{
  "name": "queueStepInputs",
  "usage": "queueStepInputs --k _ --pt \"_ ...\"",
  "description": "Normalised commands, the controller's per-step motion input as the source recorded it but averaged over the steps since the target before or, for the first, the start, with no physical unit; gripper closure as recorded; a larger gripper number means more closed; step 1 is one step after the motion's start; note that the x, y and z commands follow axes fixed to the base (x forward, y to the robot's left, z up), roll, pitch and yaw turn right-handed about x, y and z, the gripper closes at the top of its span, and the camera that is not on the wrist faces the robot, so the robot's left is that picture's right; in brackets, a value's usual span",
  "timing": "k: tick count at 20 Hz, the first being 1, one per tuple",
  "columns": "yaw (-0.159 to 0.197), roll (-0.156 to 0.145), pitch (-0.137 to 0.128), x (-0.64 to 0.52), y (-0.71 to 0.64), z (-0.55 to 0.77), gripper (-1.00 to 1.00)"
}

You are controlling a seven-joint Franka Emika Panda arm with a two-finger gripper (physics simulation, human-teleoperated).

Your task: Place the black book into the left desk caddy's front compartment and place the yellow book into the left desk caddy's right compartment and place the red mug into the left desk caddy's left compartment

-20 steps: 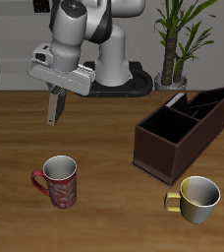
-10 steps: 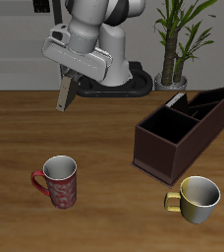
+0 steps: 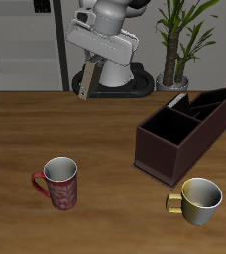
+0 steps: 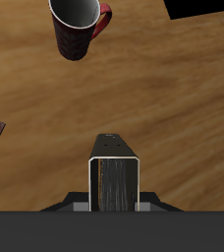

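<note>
The robot's gripper [image 3: 87, 81] is up in the air, high over the back part of the wooden bench [image 3: 95, 149]. Its jaws are closed tight on the yellow book [image 3: 87, 81], which hangs down from them with a small tilt. In the wrist view the yellow book [image 4: 115, 185] sticks straight out from the jaws, and you can see its pale edges and its dark speckled cover. The red mug [image 3: 59, 183] stands upright on the bench near the front edge, with its handle pointing away from the other mug. In the wrist view the red mug [image 4: 77, 27] sits on the wood well apart from the book. The left desk caddy [image 3: 184, 134] is a dark box that rests on the bench, far from the red mug. Its top is open, and thin walls inside split it into parts. A dark flat thing seems to stand in the back part, but it is hard to tell what it is. A pale yellow mug [image 3: 198, 200] stands just in front of the caddy, near the front edge. A green plant [image 3: 177, 40] stands behind the bench.
</note>
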Motion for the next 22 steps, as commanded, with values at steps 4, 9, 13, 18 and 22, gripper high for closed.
queueStepInputs --k 4,9,13,18,22 --pt "0.023 0.039 0.017 -0.02 0.52 0.06 1.0" --pt "0.043 0.031 -0.023 -0.07 0.54 0.22 1.0" --pt "0.026 0.016 -0.019 0.0 0.35 0.29 1.0" --pt "-0.019 0.016 -0.013 0.08 0.42 0.21 1.0" --pt "-0.02 0.001 0.028 0.13 0.18 0.15 1.0"
